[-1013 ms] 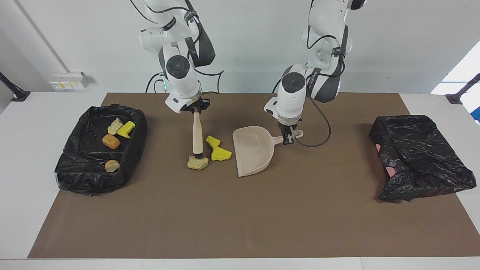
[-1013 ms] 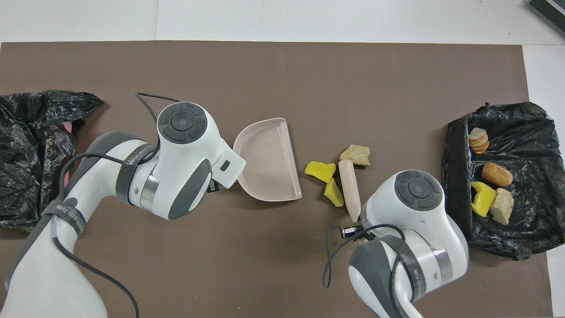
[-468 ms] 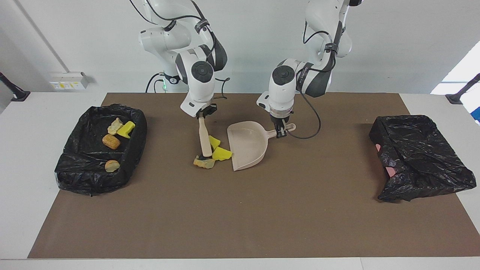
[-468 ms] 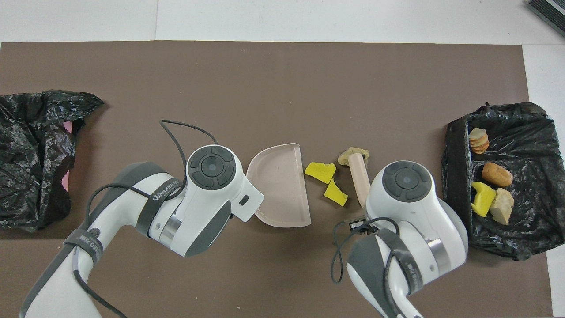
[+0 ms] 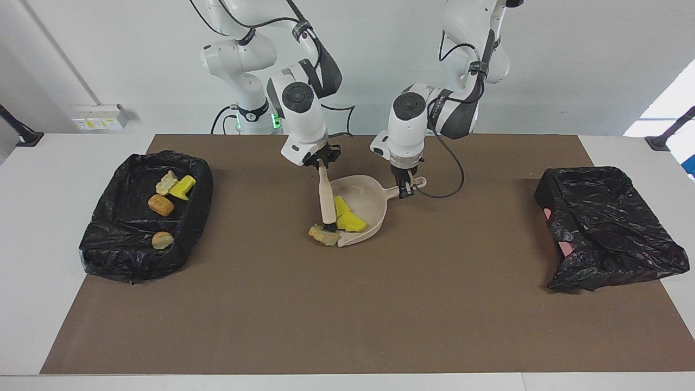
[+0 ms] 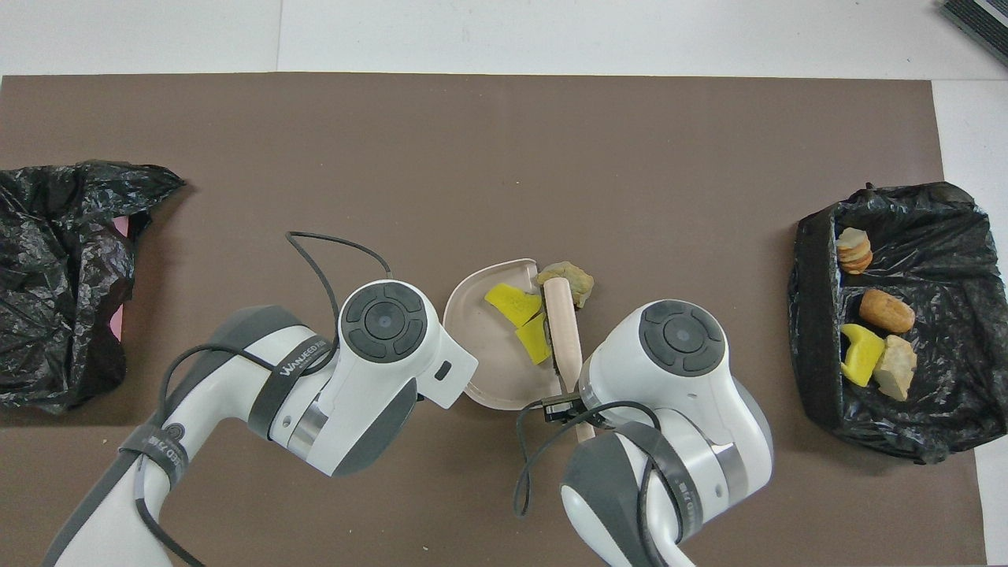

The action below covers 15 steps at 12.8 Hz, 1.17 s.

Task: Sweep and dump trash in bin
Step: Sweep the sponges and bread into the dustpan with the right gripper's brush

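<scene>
My right gripper is shut on the beige handle of a brush, whose dark head rests at the dustpan's mouth. My left gripper is shut on the handle of the beige dustpan, which lies flat on the mat. Two bright yellow trash chunks lie inside the pan, also in the overhead view. A tan lump sits at the pan's lip, just outside it. In the overhead view the arms hide both grippers; the brush and the pan show between them.
A black-lined bin stands at the right arm's end of the table, also in the overhead view, with several yellow and tan pieces in it. A crumpled black bag lies at the left arm's end. A brown mat covers the table.
The brush swept toward the left arm's end and pushed both yellow chunks into the dustpan. The tan lump slid to the pan's lip. The dustpan moved to meet them.
</scene>
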Each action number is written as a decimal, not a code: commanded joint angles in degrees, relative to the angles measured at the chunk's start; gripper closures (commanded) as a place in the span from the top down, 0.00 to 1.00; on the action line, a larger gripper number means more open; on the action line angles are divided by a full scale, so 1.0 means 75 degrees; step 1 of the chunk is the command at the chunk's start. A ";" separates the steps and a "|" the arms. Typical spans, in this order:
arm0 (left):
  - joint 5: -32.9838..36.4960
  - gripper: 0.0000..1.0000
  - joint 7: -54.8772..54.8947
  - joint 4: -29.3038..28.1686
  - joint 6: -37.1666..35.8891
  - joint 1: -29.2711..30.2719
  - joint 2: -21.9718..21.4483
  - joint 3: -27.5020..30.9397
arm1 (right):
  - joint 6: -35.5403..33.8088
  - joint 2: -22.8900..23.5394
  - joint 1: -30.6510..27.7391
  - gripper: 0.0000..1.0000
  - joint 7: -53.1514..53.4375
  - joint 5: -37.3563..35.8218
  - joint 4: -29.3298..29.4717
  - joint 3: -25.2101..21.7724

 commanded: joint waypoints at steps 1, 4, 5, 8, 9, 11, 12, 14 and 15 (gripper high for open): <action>0.0172 0.00 -0.0187 -0.0401 0.0299 -0.0077 -0.0288 0.0082 | -0.1432 -0.0112 -0.0485 0.00 -0.0142 0.0073 0.0986 -0.0042; 0.0172 0.00 -0.0419 -0.0402 0.0264 -0.0042 -0.0288 0.0082 | -0.1240 -0.0149 -0.0708 0.00 -0.0677 -0.2008 0.0848 -0.0089; 0.0172 0.00 -0.0572 -0.0390 0.0240 -0.0042 -0.0288 0.0082 | -0.1215 0.0026 -0.0872 0.00 -0.1063 -0.2479 0.1010 -0.0101; 0.0172 0.00 -0.1135 -0.0355 0.0030 -0.0089 -0.0288 0.0082 | -0.0713 0.1012 -0.0979 0.00 -0.1511 -0.4287 0.1434 -0.0054; 0.0172 0.00 -0.1159 -0.0355 -0.0017 -0.0100 -0.0300 0.0082 | -0.0595 0.1094 -0.0840 0.00 -0.1513 -0.4137 0.1353 -0.0042; 0.0172 0.00 -0.1299 -0.0366 0.0017 -0.0112 -0.0300 0.0070 | -0.0511 0.1060 -0.0663 0.00 -0.1640 -0.3239 0.1026 -0.0031; 0.0172 0.00 -0.1288 -0.0390 0.0006 -0.0112 -0.0300 0.0070 | -0.0477 0.0943 -0.0639 0.00 -0.1757 -0.2305 0.0815 -0.0031; 0.0172 0.00 -0.1230 -0.0460 0.0052 -0.0066 -0.0323 0.0070 | -0.0779 0.0826 -0.0709 0.00 -0.2493 -0.0699 0.0650 -0.0031; 0.0172 0.00 -0.1195 -0.0565 0.0111 -0.0054 -0.0404 0.0070 | -0.0850 0.0709 -0.0721 0.00 -0.2706 -0.0006 0.0509 -0.0031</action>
